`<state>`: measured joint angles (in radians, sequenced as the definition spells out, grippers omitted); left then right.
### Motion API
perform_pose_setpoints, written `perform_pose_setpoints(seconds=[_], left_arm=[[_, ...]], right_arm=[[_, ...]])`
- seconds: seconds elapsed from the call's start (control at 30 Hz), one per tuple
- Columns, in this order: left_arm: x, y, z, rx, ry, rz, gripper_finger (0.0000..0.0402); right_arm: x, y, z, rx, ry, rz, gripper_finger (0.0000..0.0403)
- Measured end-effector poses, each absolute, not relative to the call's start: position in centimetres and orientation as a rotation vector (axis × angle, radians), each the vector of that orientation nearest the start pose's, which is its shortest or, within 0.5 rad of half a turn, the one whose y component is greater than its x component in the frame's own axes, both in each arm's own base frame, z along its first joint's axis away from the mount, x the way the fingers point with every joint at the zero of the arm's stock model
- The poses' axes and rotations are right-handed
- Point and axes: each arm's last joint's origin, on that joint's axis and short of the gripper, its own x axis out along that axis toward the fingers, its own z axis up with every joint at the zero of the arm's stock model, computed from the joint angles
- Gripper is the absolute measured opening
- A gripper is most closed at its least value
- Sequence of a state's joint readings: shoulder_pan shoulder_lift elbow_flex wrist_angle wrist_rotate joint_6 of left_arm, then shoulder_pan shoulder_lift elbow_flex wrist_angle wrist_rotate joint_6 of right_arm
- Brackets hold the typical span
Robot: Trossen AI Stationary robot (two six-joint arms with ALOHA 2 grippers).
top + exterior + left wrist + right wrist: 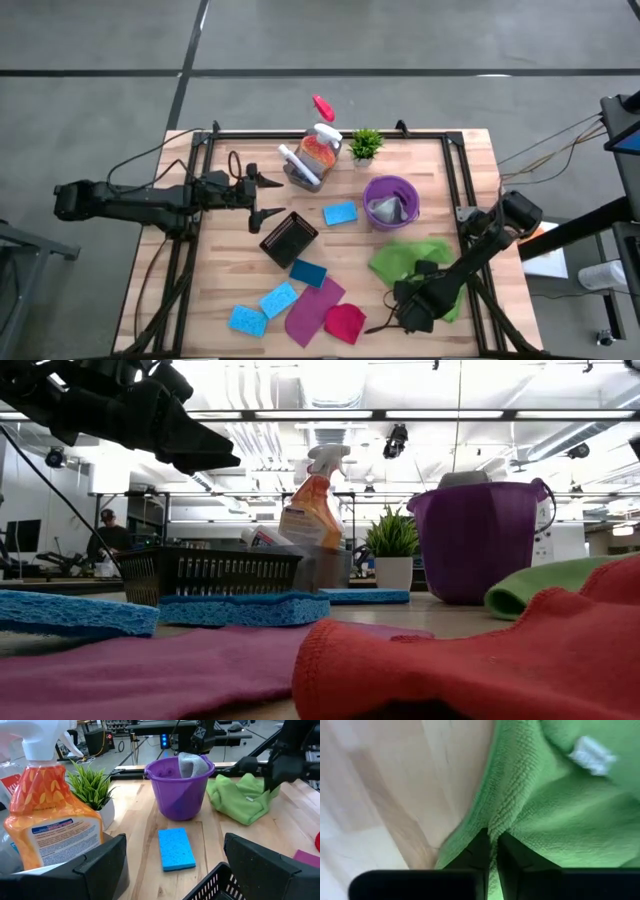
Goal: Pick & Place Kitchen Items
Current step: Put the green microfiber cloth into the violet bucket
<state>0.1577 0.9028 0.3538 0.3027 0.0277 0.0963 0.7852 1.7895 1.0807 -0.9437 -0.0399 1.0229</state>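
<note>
My left gripper (268,196) is open and empty, held above the table just beyond the black basket (288,238). Its fingers (100,865) frame a blue sponge (176,849). My right gripper (405,292) is shut on the green cloth (410,260), at the cloth's near edge. Three more blue sponges (278,298) lie flat near the front, beside a magenta cloth (315,310) and a red cloth (344,322). A grey cloth (191,764) sits in the purple bucket (390,200). The orange spray bottle (318,148) stands in a grey holder. My right gripper pinches a raised ridge of the green cloth (496,827) between its two fingers, close to the cloth's edge beside the bare wood. The fingers come from above, almost straight down. The rest of the cloth lies slack on the table.
A small potted plant (365,145) stands at the far edge beside the bottle holder. A white bottle (298,163) lies in that holder. A red spray head tops a clear bottle on the table. Bare wood shows at the near left (200,300).
</note>
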Motion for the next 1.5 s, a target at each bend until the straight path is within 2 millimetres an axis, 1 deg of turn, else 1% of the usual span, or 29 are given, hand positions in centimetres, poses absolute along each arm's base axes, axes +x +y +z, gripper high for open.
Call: perform_pose_setpoints(seconds=[0.13, 0.3, 0.4, 0.53, 0.67, 0.8, 0.9, 0.97, 1.07, 1.17, 1.23, 1.3, 1.4, 1.5], left_arm=[[18.8, 2.9, 21.0, 0.073, 0.252, 0.117, 0.0336], [18.8, 2.9, 21.0, 0.073, 0.251, 0.117, 0.0336], [18.8, 2.9, 21.1, 0.074, 0.247, 0.118, 0.0336], [18.9, 2.9, 21.1, 0.075, 0.242, 0.118, 0.0336], [18.9, 2.9, 21.2, 0.077, 0.241, 0.118, 0.0336], [18.9, 2.9, 21.2, 0.078, 0.238, 0.118, 0.0336], [18.9, 2.9, 21.2, 0.078, 0.237, 0.118, 0.0336], [18.9, 2.9, 21.2, 0.079, 0.237, 0.118, 0.0336], [18.9, 2.9, 21.2, 0.082, 0.233, 0.118, 0.0336], [18.9, 2.9, 21.3, 0.083, 0.224, 0.118, 0.0335], [18.9, 2.9, 21.4, 0.084, 0.219, 0.119, 0.0335], [18.9, 2.9, 21.4, 0.084, 0.214, 0.119, 0.0335], [18.9, 2.9, 21.4, 0.084, 0.212, 0.119, 0.0335], [18.9, 2.9, 21.4, 0.084, 0.211, 0.119, 0.0335]], right_arm=[[20.9, 20.9, 17.1, 0.152, 1.496, -0.208, 0.0018], [20.9, 20.8, 20.7, 0.167, 1.176, -0.178, 0.0018], [20.4, 20.8, 23.0, 0.134, 0.957, -0.162, 0.0018], [19.1, 20.8, 25.5, 0.063, 0.709, -0.172, 0.0018], [17.6, 20.6, 26.9, -0.023, 0.523, -0.227, 0.0018], [16.5, 20.1, 27.2, -0.072, 0.354, -0.32, 0.0018], [16.1, 19.5, 26.9, -0.1, 0.28, -0.377, 0.0018], [15.9, 19.2, 26.5, -0.106, 0.275, -0.38, 0.0018], [16.2, 18.8, 25.9, -0.092, 0.35, -0.327, 0.0018], [16.9, 18.9, 25.8, -0.071, 0.453, -0.207, 0.0018], [17.6, 19.3, 26.2, -0.056, 0.468, -0.112, 0.0018], [18.4, 19.7, 26.9, -0.063, 0.439, -0.015, 0.0018], [19.3, 20.2, 28.2, -0.111, 0.337, 0.081, 0.0018], [19.9, 20.3, 29.0, -0.181, 0.222, 0.139, 0.0018]])
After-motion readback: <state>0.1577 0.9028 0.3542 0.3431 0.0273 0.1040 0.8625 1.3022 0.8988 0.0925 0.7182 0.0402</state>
